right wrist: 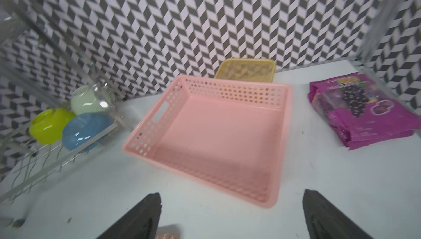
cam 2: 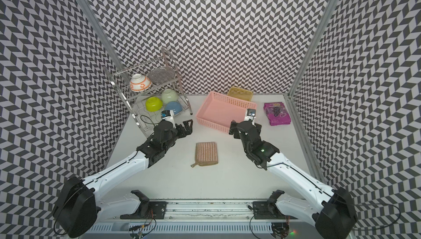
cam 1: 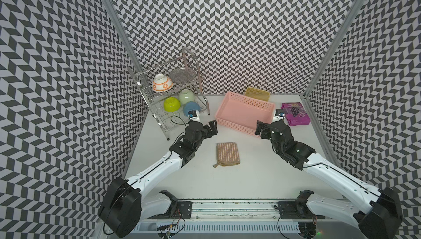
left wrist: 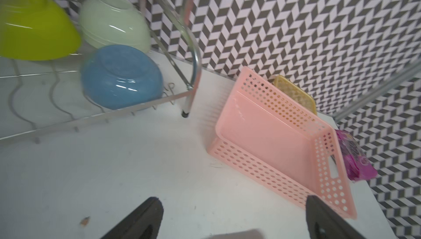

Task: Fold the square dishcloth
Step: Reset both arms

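Dishcloth (cam 1: 228, 154) lies flat near the middle of the desk (cam 1: 250, 181), folded into a rectangle, and we see neither arm touching it; at the far left corner stands a wire dish rack (cam 1: 167, 125), its lower shelf holding a lime bowl (cam 1: 172, 104), a pale green bowl (cam 1: 186, 96) and a blue bowl (cam 1: 191, 108), all upturned; just beside the rack hovers the left claw (cam 1: 213, 128), jaws spread wide and empty; toward the far edge sits a pink basket (cam 1: 237, 125); at its near right corner hangs the right claw (cam 1: 260, 129), jaws likewise wide apart, gripping nothing; a purple packet (cam 1: 295, 113) lies by the right edge.
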### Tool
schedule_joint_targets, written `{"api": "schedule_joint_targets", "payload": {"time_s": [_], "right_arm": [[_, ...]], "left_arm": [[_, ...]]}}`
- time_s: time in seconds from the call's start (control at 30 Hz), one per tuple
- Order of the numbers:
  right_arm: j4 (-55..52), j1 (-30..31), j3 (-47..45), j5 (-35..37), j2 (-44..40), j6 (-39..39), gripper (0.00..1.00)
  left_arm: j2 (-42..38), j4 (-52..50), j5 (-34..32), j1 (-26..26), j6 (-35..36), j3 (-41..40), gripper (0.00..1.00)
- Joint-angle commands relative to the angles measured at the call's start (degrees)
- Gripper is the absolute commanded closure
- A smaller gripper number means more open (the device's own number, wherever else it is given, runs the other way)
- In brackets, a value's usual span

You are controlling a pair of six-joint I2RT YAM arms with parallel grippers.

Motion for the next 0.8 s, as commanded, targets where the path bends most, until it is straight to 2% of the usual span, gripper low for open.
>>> {"api": "schedule_joint_targets", "payload": {"time_s": [0.0,0.17,0.4,0.53,0.77], "right_arm": [[2.69,-3.19,-1.69,4.97,-2.19,-1.58,0.0],[11.76,-7.37,-7.3,9.08,-5.59,-7.08,0.0],[30.16,-12.14,-18.39,7.88,-9.23,-14.99,0.0],[39.19,-15.07,-23.3,5.96,-8.55,-18.86,0.0],[45.05,-23.69,-25.87,0.55,-1.93,-20.14,0.0]], "left_arm": [[-1.48,3.17,-9.04,2.41,2.2,-3.07,0.0],[-1.16,8.46,-13.69,6.82,6.74,-4.85,0.0],[-0.03,16.28,-11.93,13.9,12.87,-7.62,0.0],[0.06,21.74,-5.87,18.57,15.14,-10.18,0.0],[2.22,28.63,1.97,24.89,19.25,-13.07,0.0]]}}
